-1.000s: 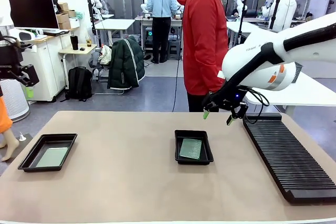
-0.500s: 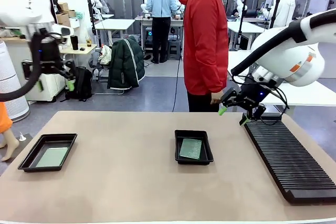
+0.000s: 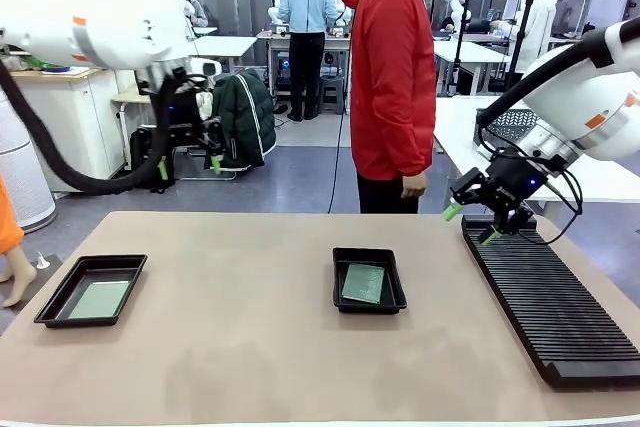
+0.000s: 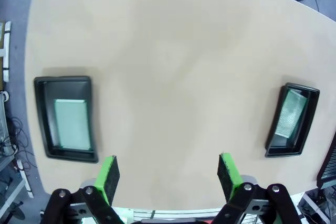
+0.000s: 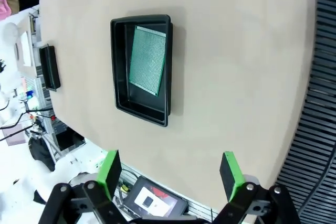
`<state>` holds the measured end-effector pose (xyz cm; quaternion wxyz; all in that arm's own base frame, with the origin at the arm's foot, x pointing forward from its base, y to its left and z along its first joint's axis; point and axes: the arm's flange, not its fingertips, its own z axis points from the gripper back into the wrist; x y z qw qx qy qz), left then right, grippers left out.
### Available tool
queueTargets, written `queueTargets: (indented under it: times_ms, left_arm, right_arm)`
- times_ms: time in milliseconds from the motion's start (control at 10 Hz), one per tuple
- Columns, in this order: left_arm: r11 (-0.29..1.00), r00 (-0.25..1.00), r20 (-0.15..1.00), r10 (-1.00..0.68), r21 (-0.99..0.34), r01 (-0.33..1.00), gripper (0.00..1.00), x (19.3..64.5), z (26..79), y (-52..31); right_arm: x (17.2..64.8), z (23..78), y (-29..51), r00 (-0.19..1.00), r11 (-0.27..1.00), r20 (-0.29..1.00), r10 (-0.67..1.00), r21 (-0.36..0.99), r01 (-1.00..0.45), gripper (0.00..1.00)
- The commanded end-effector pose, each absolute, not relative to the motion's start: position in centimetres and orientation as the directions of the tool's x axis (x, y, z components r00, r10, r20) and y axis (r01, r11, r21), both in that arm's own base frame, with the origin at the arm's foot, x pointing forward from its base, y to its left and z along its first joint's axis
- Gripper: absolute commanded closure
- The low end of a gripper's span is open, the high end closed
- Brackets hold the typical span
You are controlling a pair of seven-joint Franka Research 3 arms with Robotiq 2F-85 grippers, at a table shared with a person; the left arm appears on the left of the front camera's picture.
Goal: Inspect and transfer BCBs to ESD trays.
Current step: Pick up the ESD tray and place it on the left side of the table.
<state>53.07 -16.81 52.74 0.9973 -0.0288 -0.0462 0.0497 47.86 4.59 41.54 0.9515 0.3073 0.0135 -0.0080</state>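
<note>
We see two black ESD trays on the beige desk (image 3: 230, 347). The first ESD tray (image 3: 91, 289) lies near the desk's left edge and holds a pale grey-green BCB (image 3: 98, 299) flat on its floor. The second ESD tray (image 3: 369, 280) lies near the middle of the desk and holds a darker green BCB (image 3: 364, 283), which sits slightly skewed inside the rim (in the right wrist view one long side looks closer to the tray wall than the other). The two trays are well apart.

A long black ribbed slotted rack (image 3: 548, 307) runs along the desk's right edge, from the far side toward the near right corner.

We find the left gripper (image 3: 187, 162) raised above the far left part of the desk, released, with nothing between its green pads (image 4: 108, 176). In the left wrist view it looks down on both trays.

The right gripper (image 3: 470, 223) hangs over the far end of the rack, also released and empty. Its green pads (image 5: 231, 170) stand wide apart in the right wrist view.

A person in a red jacket (image 3: 390, 67) stands at the desk's far edge, one hand (image 3: 412, 186) hanging at the side.
</note>
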Motion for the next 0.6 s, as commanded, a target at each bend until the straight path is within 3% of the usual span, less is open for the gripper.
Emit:
queueTargets:
  times_ms: [0, 500]
  left_arm:
    - [0.995, 0.991, 0.109, 0.08, -0.074, -0.072, 0.0, 54.5, 52.1, -19.6]
    - [0.997, 0.997, 0.076, 0.019, -0.072, -0.014, 0.0, 55.4, 47.1, -28.6]
  right_arm:
    - [48.5, 40.5, 3.3, 1.0, 0.77, -0.029, 0.002, 0.638, 0.017, 0.0]
    - [47.9, 38.1, -0.5, 1.0, 0.69, 0.005, -0.03, 0.724, 0.017, 0.0]
